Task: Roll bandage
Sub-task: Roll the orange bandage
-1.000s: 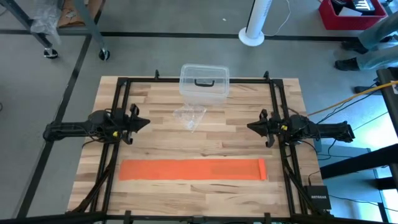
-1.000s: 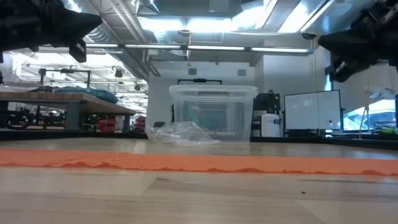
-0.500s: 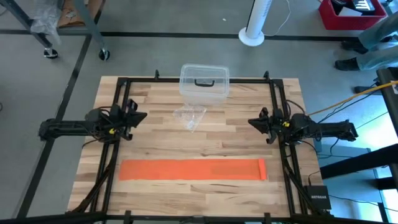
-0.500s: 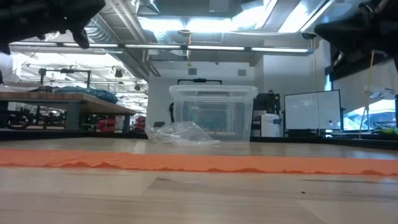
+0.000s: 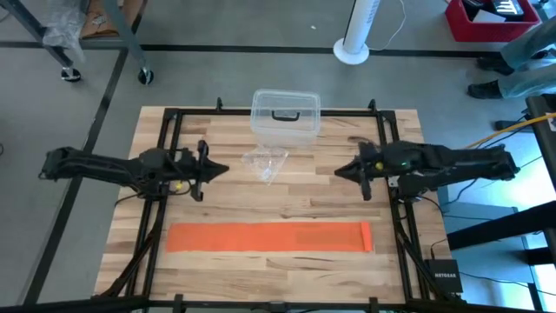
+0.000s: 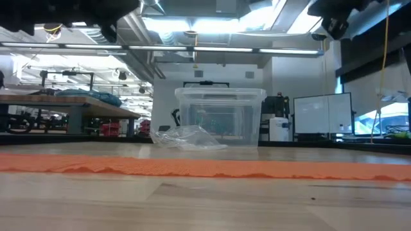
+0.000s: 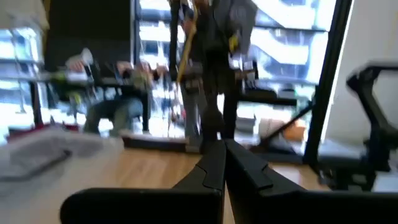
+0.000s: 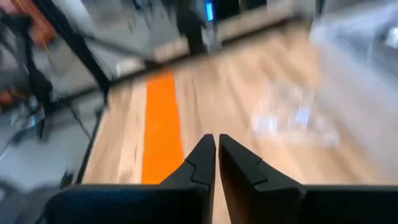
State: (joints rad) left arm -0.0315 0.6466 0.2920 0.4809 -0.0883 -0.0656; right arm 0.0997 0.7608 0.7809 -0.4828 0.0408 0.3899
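High view: bandage [image 5: 268, 236] flat, unrolled along bench [image 5: 330, 200] front edge. My left gripper [image 5: 211, 168] and right gripper [image 5: 347, 170] pinched shut, empty, above mid-bench. Rolling not started; next, reach bandage end. Low view: bare bench before bandage. Right wrist view: bandage ahead, path open.

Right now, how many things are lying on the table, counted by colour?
Orange: 1, the bandage, flat and unrolled.
Clear: 2, the plastic box and the small plastic piece.
Total: 3 things on the table.
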